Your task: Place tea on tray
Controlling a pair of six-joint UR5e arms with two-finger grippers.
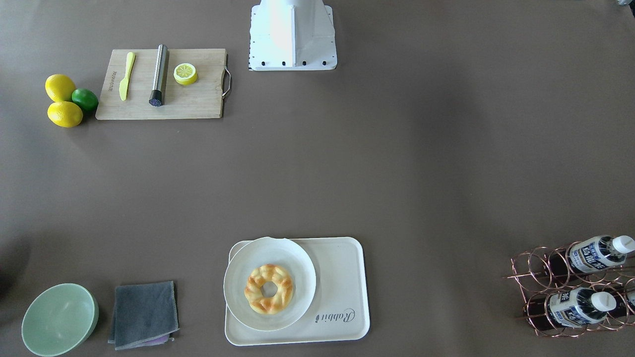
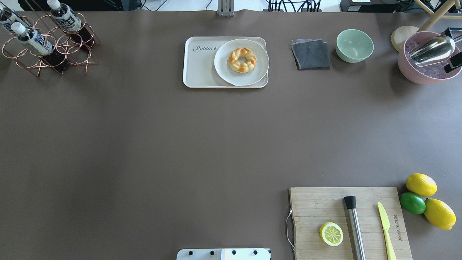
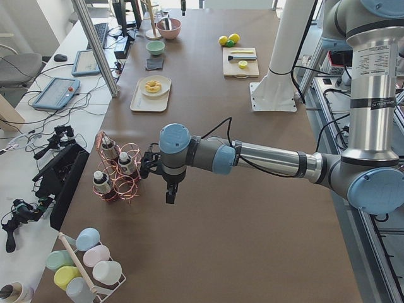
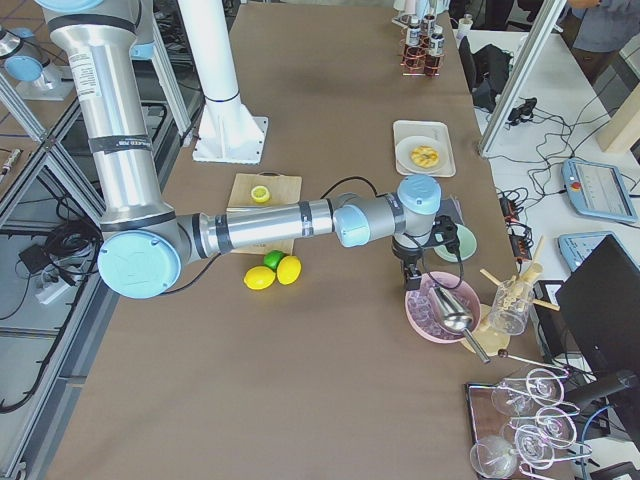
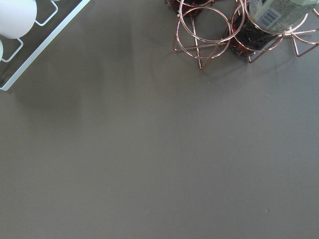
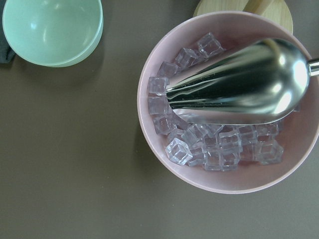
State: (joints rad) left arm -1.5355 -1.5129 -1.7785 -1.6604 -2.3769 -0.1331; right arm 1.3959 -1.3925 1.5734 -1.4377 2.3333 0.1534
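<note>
Three tea bottles (image 2: 34, 39) with white caps lie in a copper wire rack (image 2: 77, 54) at the table's far left corner; two show in the front view (image 1: 575, 306). The cream tray (image 2: 200, 68) marked "Rabbit" holds a round white plate (image 2: 223, 68) with a braided doughnut (image 2: 242, 60). My left gripper (image 3: 169, 194) hangs over the table beside the rack, apart from the bottles (image 3: 128, 165); I cannot tell if it is open or shut. My right gripper (image 4: 410, 280) hovers by a pink bowl (image 4: 440, 310); I cannot tell its state either. The left wrist view shows one bottle's base (image 5: 274, 10).
The pink bowl of ice cubes (image 6: 219, 149) holds a metal scoop (image 6: 239, 84). A green bowl (image 2: 354, 45) and a grey cloth (image 2: 311, 54) lie right of the tray. A cutting board (image 2: 317, 206) carries a lemon half, a steel muddler and a yellow knife; lemons and a lime (image 2: 412, 202) lie beside it.
</note>
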